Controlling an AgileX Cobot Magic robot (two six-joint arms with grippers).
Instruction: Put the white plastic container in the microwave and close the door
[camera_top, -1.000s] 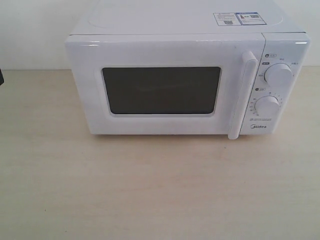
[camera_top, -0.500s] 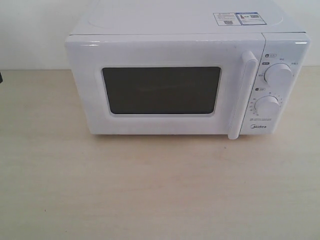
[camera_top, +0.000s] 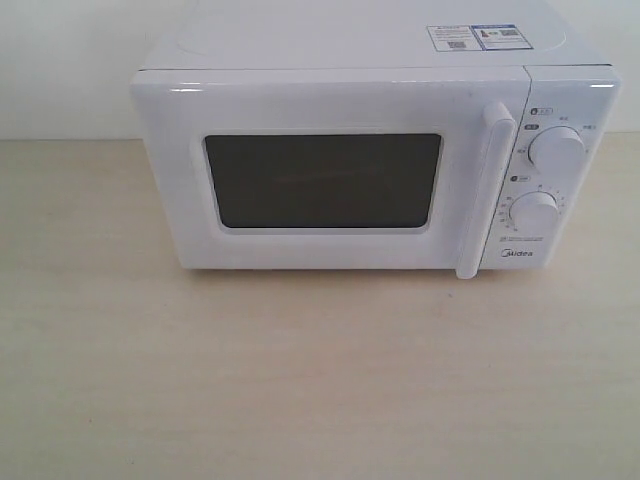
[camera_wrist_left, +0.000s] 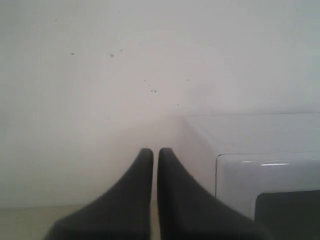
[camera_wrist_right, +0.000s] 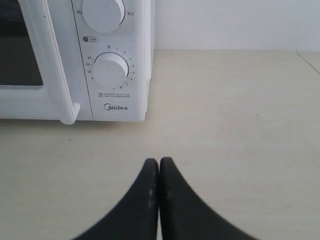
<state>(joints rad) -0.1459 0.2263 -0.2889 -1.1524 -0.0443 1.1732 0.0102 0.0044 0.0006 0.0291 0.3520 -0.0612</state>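
The white microwave (camera_top: 350, 45) stands at the back of the table, and its door (camera_top: 320, 105) with the dark window is closed flat against the body. The white plastic container is out of view in every frame. Neither gripper shows in the exterior view. My left gripper (camera_wrist_left: 155, 151) is shut on nothing, held up beside the microwave's upper left corner (camera_wrist_left: 260, 175) and facing the wall. My right gripper (camera_wrist_right: 159, 161) is shut and empty, low over the table in front of the microwave's knob panel (camera_wrist_right: 112, 107) and apart from it.
The light wooden table (camera_top: 320, 380) stretches in front of and to both sides of the microwave. A white bar handle (camera_top: 485, 190) runs down the door's right side, beside two round knobs (camera_top: 557, 150). A white wall (camera_wrist_left: 100, 75) stands close behind.
A dark part at the left edge of the exterior view shrank and has left that view. The microwave and its door have not moved.
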